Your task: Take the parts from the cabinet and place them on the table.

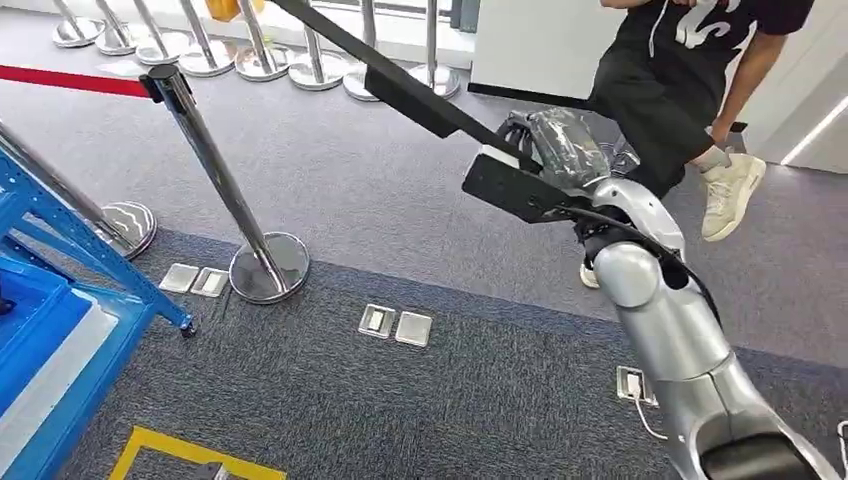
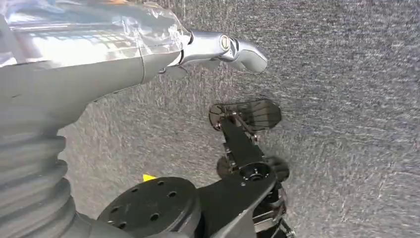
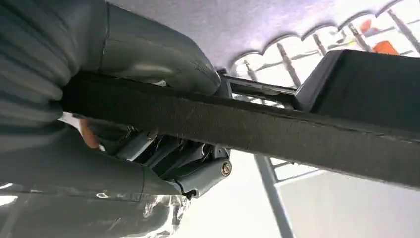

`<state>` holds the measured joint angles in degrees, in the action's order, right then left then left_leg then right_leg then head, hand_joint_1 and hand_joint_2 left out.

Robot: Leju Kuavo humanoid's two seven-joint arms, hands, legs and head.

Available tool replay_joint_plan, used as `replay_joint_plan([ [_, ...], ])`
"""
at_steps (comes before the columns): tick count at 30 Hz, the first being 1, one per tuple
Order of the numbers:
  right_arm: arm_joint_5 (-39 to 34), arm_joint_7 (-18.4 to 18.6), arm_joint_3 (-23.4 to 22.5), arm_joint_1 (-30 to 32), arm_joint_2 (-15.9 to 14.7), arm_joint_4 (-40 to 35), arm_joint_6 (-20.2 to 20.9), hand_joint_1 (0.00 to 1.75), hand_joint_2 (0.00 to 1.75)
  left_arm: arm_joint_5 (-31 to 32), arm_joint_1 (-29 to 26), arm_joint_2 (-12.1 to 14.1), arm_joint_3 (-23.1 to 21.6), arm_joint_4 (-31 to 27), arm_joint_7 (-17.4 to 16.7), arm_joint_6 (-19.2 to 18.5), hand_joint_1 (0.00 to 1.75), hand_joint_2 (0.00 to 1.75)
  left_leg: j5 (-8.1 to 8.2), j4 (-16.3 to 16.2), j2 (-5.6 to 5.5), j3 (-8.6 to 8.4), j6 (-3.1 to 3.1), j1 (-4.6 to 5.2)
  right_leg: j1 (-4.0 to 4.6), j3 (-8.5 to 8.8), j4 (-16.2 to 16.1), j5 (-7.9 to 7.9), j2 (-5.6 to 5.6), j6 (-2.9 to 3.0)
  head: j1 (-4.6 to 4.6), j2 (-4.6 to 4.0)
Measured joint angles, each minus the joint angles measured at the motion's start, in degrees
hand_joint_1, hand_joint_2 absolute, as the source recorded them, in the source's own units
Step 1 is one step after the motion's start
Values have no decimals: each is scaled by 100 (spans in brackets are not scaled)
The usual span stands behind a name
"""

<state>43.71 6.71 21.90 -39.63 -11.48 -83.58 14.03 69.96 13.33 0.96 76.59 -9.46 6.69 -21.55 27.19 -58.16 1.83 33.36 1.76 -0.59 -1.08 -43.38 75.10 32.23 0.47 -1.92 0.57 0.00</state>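
Observation:
My right hand (image 1: 562, 148), wrapped in clear plastic, is raised over the carpet and grips a long black part (image 1: 400, 85). The part is a narrow bar with a thicker block on it; it slants up to the far left and ends in the hand. In the right wrist view the bar (image 3: 257, 126) crosses the palm with the fingers (image 3: 163, 153) curled around it. My left hand (image 2: 148, 49) hangs over the grey carpet with its fingers (image 2: 245, 52) stretched out and nothing in it.
The blue cabinet frame (image 1: 60, 300) stands at the left edge. A chrome stanchion (image 1: 262, 262) with a red belt is just ahead, and several more line the far wall. A person (image 1: 690, 80) sits close behind the right hand. Floor sockets (image 1: 395, 325) and yellow tape (image 1: 190, 455) mark the carpet.

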Motion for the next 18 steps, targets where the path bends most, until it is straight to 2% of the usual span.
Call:
replay_joint_plan([
  [1, 0, 0, -4, -2, -4, 0, 0, 171, 175, 7, 3, 0, 0, 0, 0, 0, 0, 175, 12, -10, 47, -3, -19, -7, -22, 206, -381, -219, -27, -18, 33, 0],
  [2, 2, 0, -13, -11, -7, 0, -4, 171, 175, 18, 6, -2, 0, 0, 0, 0, 0, 175, 30, -27, 90, -8, -47, -22, -39, 480, -903, -457, -78, -30, 64, 0],
  [3, 2, -2, -20, -15, -4, 0, -7, 171, 175, 24, 14, -2, 0, 0, 0, 0, 0, 175, 57, -61, 120, -10, -87, -26, -42, 751, -1417, -638, -225, -40, 87, 0],
  [4, 2, -7, -22, -15, -4, 0, -11, 171, 175, 24, 28, 6, 0, -2, 0, 2, 0, 175, 83, -88, 152, 10, -134, 11, 29, 779, -1510, -539, -341, -16, 125, 0],
  [5, 2, -7, -24, -15, -4, -2, -13, 171, 175, 26, 38, 7, -2, -2, 0, 2, 0, 175, 92, -107, 163, 8, -166, 12, 21, 770, -1541, -577, -248, 73, 119, 0],
  [6, 9, -7, -26, -9, -7, -2, -13, 171, 175, 26, 43, 5, -2, -2, 0, 2, 0, 175, 88, -106, 177, -5, -187, 17, 29, 762, -1542, -574, -225, 96, 77, 0],
  [8, 11, -7, -37, -18, -20, -4, -15, 171, 175, 33, 43, -7, -4, 0, 0, 5, 0, 175, 87, -81, 255, -31, -257, -21, 53, 752, -1555, -593, -138, 181, 53, 0],
  [9, 13, -13, -39, -27, -15, -7, -22, 171, 175, 33, 49, -9, -4, 0, 2, 11, 0, 175, 160, -138, 158, -27, -305, -54, 26, 772, -1591, -620, -122, 227, 50, 0],
  [10, 17, -22, -42, -48, -13, -7, -28, 171, 175, 33, 54, -11, -6, 0, 6, 33, 0, 175, 304, -322, -7, 38, -316, -55, 30, 773, -1598, -626, -88, 244, 9, 0],
  [11, 33, -28, -42, -58, -13, -7, -31, 171, 175, 35, 51, -11, -4, 0, 7, 37, 0, 175, 533, -702, -80, 202, -314, -54, 35, 772, -1596, -628, -57, 274, -39, 0],
  [12, 33, -42, -42, -57, -9, -7, -31, 171, 175, 37, 44, -11, -7, 0, 7, 37, 0, 175, 737, -1142, -114, 402, -312, -42, 47, 772, -1596, -626, -22, 290, -90, 0],
  [13, 39, -42, -42, -57, -4, -4, -31, 171, 175, 37, 33, -11, -7, 0, 7, 53, 0, 175, 874, -1554, -127, 604, -305, -35, 66, 772, -1594, -625, 25, 302, -122, 0],
  [14, 48, -42, -42, -56, -4, 0, -31, 171, 175, 44, 25, -11, -9, 0, 7, 57, 0, 175, 893, -1788, -130, 729, -290, -31, 85, 771, -1589, -627, 82, 307, -146, 0],
  [15, 48, -42, -42, -56, -4, 0, -26, 171, 175, 46, 24, -13, -9, 0, 7, 72, 0, 175, 783, -1733, -132, 719, -264, -24, 96, 773, -1584, -626, 137, 309, -160, 0],
  [16, 48, -39, -42, -58, -4, 0, -24, 171, 175, 48, 27, -15, -13, 0, 7, 77, 0, 175, 579, -1463, -139, 611, -228, -11, 106, 775, -1575, -625, 191, 311, -173, 0],
  [17, 48, -35, -42, -59, -4, -2, -24, 171, 175, 50, 30, -15, -15, 0, 7, 79, 0, 175, 320, -1036, -175, 426, -183, 3, 108, 780, -1567, -624, 244, 310, -186, 0],
  [18, 48, -31, -44, -59, -4, -4, -24, 171, 175, 52, 31, -15, -17, 0, 7, 90, 0, 175, 50, -518, -281, 199, -137, 18, 107, 791, -1563, -618, 298, 305, -205, 0],
])
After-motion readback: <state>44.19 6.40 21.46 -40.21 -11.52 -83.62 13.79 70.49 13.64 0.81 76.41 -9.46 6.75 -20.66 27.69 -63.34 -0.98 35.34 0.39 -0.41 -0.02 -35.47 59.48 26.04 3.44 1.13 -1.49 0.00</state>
